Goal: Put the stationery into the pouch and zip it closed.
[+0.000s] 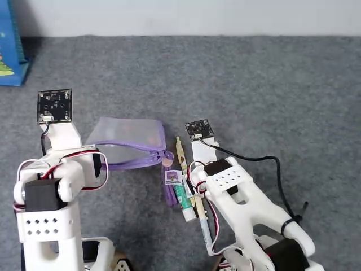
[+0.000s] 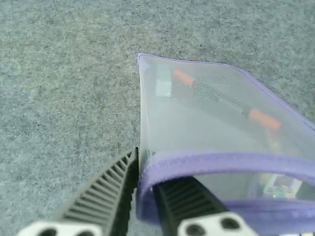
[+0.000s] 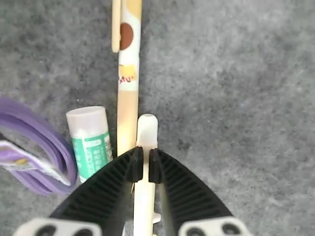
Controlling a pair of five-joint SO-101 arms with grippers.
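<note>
On your grey counter [image 1: 265, 84], left claw [image 2: 146, 169] pinches the clear purple-edged pouch [image 1: 127, 134]; right claw [image 3: 145, 153] is shut just above a white pen [image 3: 146, 129]

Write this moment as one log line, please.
left gripper: shut on pouch rim | right gripper: shut just above white pen | glue stick, yellow pen: outside pouch | pouch: open

We see a small robotics test setup, closer to a lab or hobby workspace than a kitchen or shop. The bench [image 1: 271, 84] is covered in grey felt-like carpet and meets a plain white wall [image 1: 197, 17]. The left arm [image 1: 48, 192] and right arm [image 1: 248, 203] are white plastic with exposed red and white wires. Each carries a bare circuit board [image 1: 54, 105], and a loose black cable [image 1: 279, 169] trails across the bench. A blue printed box [image 1: 8, 56] sits at one edge. We cannot tell what kind of building this is.
</note>
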